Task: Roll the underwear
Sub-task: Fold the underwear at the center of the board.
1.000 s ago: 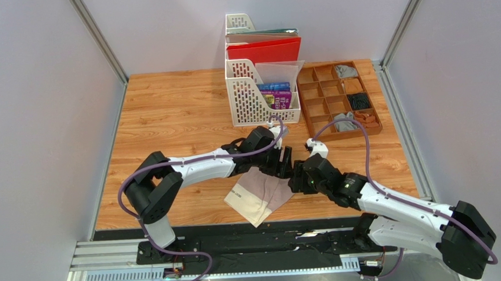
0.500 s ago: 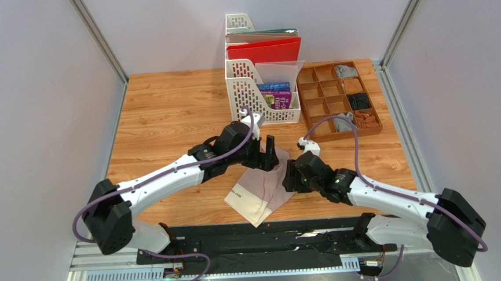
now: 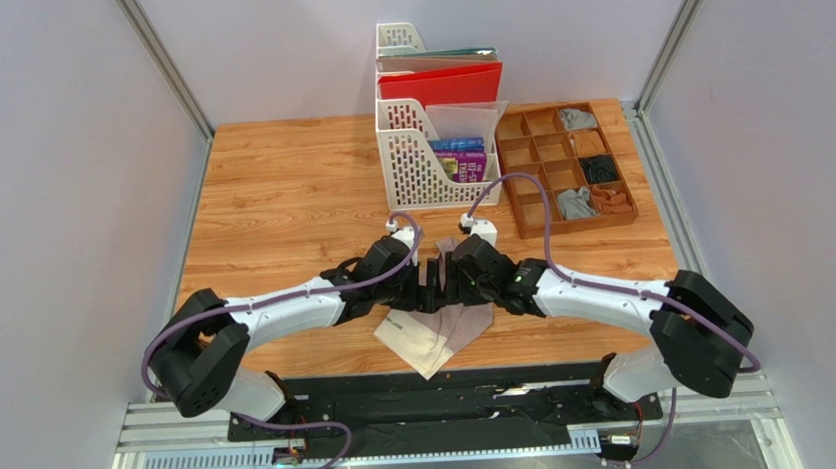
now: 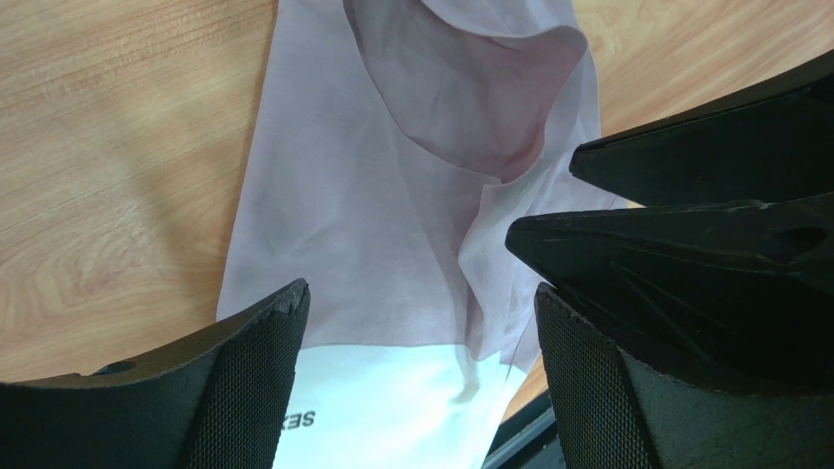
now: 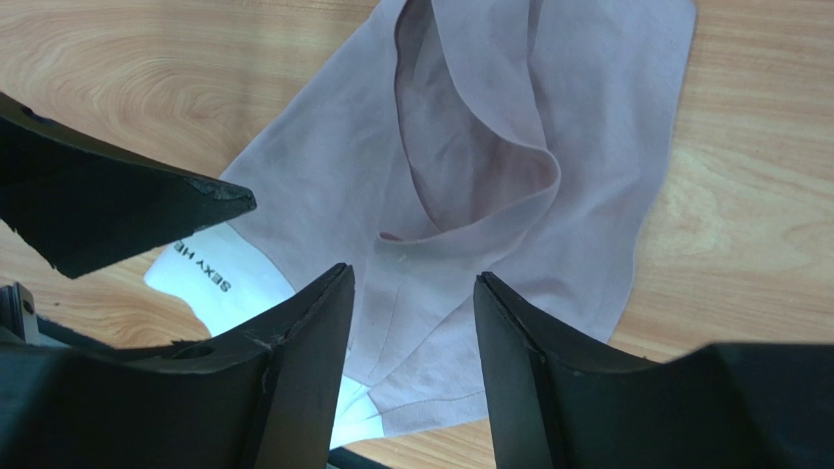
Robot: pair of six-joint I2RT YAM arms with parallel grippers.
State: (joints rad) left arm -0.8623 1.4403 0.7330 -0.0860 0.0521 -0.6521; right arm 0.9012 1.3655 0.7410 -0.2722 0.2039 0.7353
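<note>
The pale pinkish-beige underwear (image 3: 440, 327) lies flat on the wooden table near its front edge, its cream band with dark print toward the front left. It fills the left wrist view (image 4: 392, 186) and the right wrist view (image 5: 509, 166), with a loose fold at its far end. My left gripper (image 3: 428, 281) and right gripper (image 3: 448, 281) hover side by side over the garment's far end, almost touching each other. Both are open and empty, as the left wrist view (image 4: 419, 322) and right wrist view (image 5: 415, 283) show. Grey cloth items are in view in the tray on the table.
A white file rack (image 3: 436, 156) with a red folder and books stands at the back centre. A brown compartment tray (image 3: 519, 172) holding rolled cloth items sits at the back right. The table's front edge and a black rail lie just below the underwear.
Both grippers have moved left over the far end of the underwear. The left arm has swung left and lower; the right arm has stretched left. The garment has not moved.
</note>
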